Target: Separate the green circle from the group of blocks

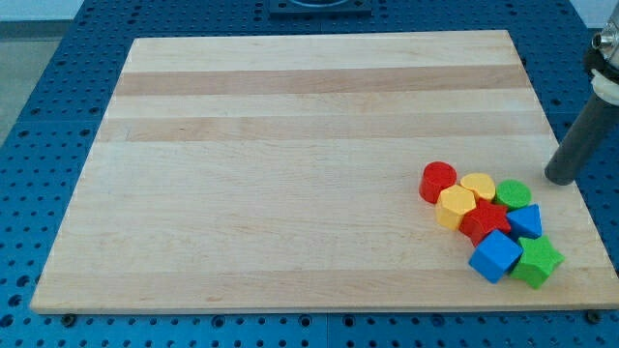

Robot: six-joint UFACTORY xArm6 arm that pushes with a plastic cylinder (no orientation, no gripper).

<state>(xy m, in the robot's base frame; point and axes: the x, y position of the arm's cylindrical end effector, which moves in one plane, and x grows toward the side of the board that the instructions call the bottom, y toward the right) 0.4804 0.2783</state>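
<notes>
Eight blocks clustered; green circle [514, 192] at group's upper right edge, my tip [559, 180] just beside; no claw, bare rod.

Green circle [514, 192], red cylinder [437, 181], blue cube [495, 255], pale wooden board [290, 145]

Wooden board [290, 145]: lies flat on a perforated metal table [58, 58], which shows around it on all sides of the view.

Group of blocks: packed together, touching, near the board's bottom-right corner.
- Red cylinder [437, 181]: leftmost of the group.
- Yellow heart-shaped block [477, 186]: just right of the red cylinder.
- Green circle [514, 193]: right of the yellow heart, at the group's upper right.
- Yellow hexagon block [456, 206]: below the red cylinder and yellow heart.
- Red star block [484, 221]: middle of the group.
- Blue triangle block [525, 221]: below the green circle.
- Blue cube [495, 255]: bottom of the group.
- Green star block [537, 261]: right of the blue cube.

My tip [558, 179]: right of and slightly above the green circle, near but apart from it.
</notes>
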